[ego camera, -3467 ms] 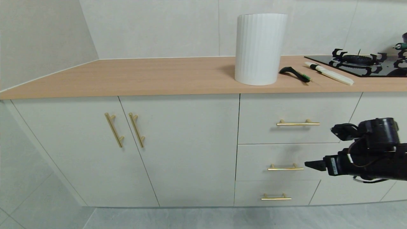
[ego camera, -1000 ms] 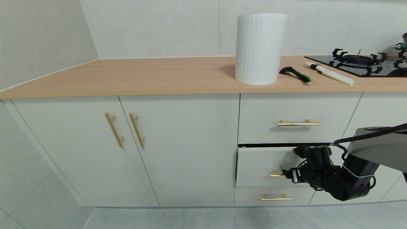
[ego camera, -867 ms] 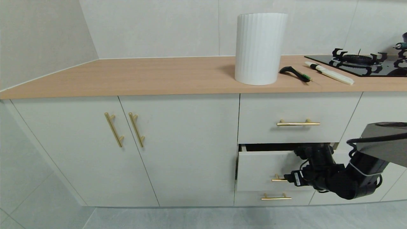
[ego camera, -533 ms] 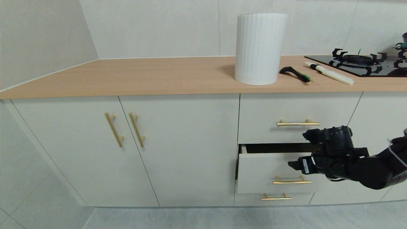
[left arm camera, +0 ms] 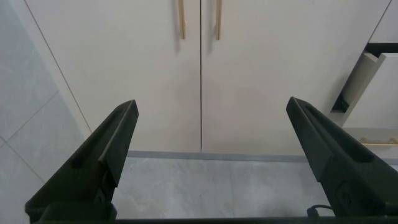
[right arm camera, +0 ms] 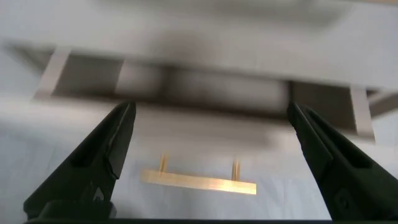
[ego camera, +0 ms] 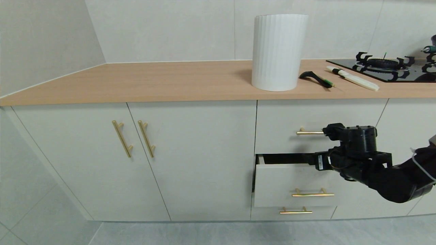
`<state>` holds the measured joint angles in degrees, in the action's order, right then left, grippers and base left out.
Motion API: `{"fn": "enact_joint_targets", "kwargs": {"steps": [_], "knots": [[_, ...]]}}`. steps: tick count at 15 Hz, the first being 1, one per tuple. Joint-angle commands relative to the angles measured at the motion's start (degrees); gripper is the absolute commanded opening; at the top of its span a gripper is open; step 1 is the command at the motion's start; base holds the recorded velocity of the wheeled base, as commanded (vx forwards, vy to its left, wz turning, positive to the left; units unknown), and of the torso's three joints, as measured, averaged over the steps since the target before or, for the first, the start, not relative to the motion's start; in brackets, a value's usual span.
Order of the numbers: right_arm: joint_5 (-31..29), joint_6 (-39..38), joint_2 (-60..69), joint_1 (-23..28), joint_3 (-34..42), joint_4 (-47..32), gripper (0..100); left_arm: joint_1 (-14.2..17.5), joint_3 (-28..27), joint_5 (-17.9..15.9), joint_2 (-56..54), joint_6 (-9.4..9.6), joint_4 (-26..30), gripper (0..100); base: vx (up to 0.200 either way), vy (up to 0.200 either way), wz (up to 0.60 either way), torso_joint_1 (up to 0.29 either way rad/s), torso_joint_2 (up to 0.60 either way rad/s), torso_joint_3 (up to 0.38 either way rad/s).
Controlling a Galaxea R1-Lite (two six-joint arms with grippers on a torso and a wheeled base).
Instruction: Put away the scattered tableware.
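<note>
Middle drawer (ego camera: pixel 289 177) partway open, right gripper (ego camera: pixel 308 158) at 12 o'clock of its handle (ego camera: pixel 312 194), jaws apart, left gripper (left arm camera: pixel 211 109) jaws apart, black-handled utensil (ego camera: pixel 315 78) and white knife (ego camera: pixel 354 79) on countertop (ego camera: pixel 153 80), 3 o'clock of canister (ego camera: pixel 277 51)

You are drawing the middle drawer (ego camera: pixel 289 178) out of the cabinet: shut flush a few seconds ago, it is now standing partly out, with a dark gap showing above its front. You are letting go of its gold handle (ego camera: pixel 312 194) and lifting the right gripper (ego camera: pixel 308 159), fingers spread, to the drawer's top edge, just under the top drawer's handle (ego camera: pixel 308 132).
</note>
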<state>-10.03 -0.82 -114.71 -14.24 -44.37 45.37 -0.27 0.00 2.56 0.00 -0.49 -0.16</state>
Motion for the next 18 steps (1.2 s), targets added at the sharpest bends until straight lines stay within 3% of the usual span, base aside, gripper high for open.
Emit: {"fn": "enact_joint_targets", "kwargs": {"steps": [1, 10, 18], "knots": [[-0.8, 0.0, -6.4, 0.5, -0.6, 2.4, 100, 0.0, 0.0, 0.0, 0.0, -0.04, 0.0, 100, 0.0, 0.0, 0.0, 0.0, 0.0, 0.0], [-0.8, -1.6, -8.9, 1.3, -2.1, 3.1, 100, 0.0, 0.0, 0.0, 0.0, -0.04, 0.1, 100, 0.0, 0.0, 0.0, 0.0, 0.0, 0.0], [0.5, -1.6, -0.4, 1.2, -1.8, -10.7, 100, 0.0, 0.0, 0.0, 0.0, -0.04, 0.0, 100, 0.0, 0.0, 0.0, 0.0, 0.0, 0.0]]}}
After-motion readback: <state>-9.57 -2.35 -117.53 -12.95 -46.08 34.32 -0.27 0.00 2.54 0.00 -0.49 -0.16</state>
